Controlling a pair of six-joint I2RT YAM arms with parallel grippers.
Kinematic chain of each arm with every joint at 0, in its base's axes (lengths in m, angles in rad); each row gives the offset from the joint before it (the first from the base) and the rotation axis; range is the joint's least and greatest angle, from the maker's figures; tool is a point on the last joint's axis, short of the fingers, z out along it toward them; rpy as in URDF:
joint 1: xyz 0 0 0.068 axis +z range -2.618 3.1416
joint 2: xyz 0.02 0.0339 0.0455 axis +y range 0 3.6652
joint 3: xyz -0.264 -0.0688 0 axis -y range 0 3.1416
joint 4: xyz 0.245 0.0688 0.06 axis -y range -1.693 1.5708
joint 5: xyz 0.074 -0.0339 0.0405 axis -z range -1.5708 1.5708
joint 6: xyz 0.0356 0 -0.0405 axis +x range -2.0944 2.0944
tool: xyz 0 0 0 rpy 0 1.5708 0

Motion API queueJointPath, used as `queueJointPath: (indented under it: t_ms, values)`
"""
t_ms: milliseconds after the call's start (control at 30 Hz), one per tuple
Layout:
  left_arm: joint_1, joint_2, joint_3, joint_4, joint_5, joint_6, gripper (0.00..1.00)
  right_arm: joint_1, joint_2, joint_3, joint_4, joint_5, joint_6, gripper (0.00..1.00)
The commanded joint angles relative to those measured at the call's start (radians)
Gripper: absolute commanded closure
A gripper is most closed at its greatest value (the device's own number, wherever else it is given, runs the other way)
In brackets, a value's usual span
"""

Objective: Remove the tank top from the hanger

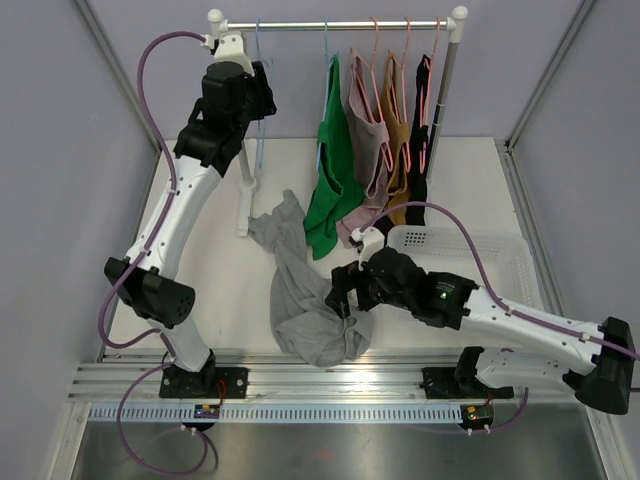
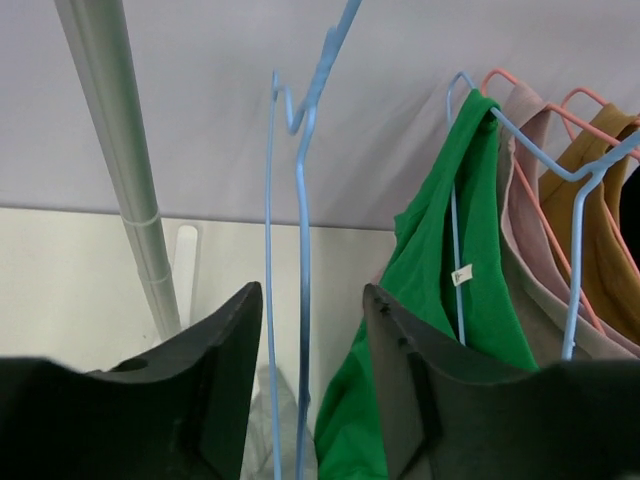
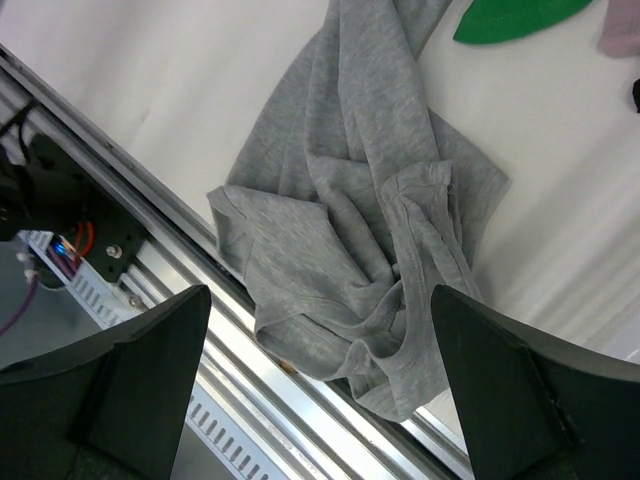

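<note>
The grey tank top (image 1: 305, 300) lies crumpled on the white table, off any hanger, with its lower end at the front edge; the right wrist view shows its folds (image 3: 350, 230). A bare blue wire hanger (image 1: 260, 150) hangs from the rail (image 1: 340, 22) at the left. My left gripper (image 1: 264, 92) is up at that hanger. Its jaws stand apart, and the hanger's two wires (image 2: 300, 250) run between them untouched, as the left wrist view shows around the gripper (image 2: 312, 290). My right gripper (image 1: 340, 297) hovers open well above the tank top's right side, empty (image 3: 320, 290).
Green (image 1: 330, 180), mauve (image 1: 365, 150), brown (image 1: 397, 130) and black (image 1: 420, 130) tops hang on hangers further right along the rail. A white basket (image 1: 470, 250) sits at the right. The rack's left post (image 2: 120, 170) stands close beside my left gripper. An aluminium rail (image 1: 330, 375) runs along the front edge.
</note>
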Motion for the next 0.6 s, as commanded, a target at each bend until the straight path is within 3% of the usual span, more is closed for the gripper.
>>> queueJointPath:
  t_ms: [0, 67, 100, 133, 367, 567]
  values:
    - [-0.001, -0.101, -0.032, 0.036, 0.038, -0.011, 0.38, 0.009, 0.126, 0.041, 0.040, -0.026, -0.074, 0.01]
    - [-0.001, -0.151, -0.037, 0.007, 0.055, -0.003, 0.28, 0.009, 0.198, 0.096, 0.022, -0.023, -0.097, 0.00]
    - [-0.001, -0.170, -0.037, -0.034, 0.052, 0.006, 0.05, 0.009, 0.267, 0.111, 0.023, -0.023, -0.103, 0.01]
    - [-0.001, -0.210, -0.038, -0.056, 0.052, 0.006, 0.01, 0.009, 0.300, 0.136, 0.034, -0.014, -0.105, 0.00]
    - [-0.001, -0.435, -0.233, -0.116, 0.028, -0.025, 0.01, 0.009, 0.594, 0.292, 0.079, 0.047, -0.125, 0.00]
    - [-0.001, -0.734, -0.469, -0.252, -0.006, -0.136, 0.01, 0.010, 0.821, 0.438, 0.052, 0.113, -0.102, 0.01]
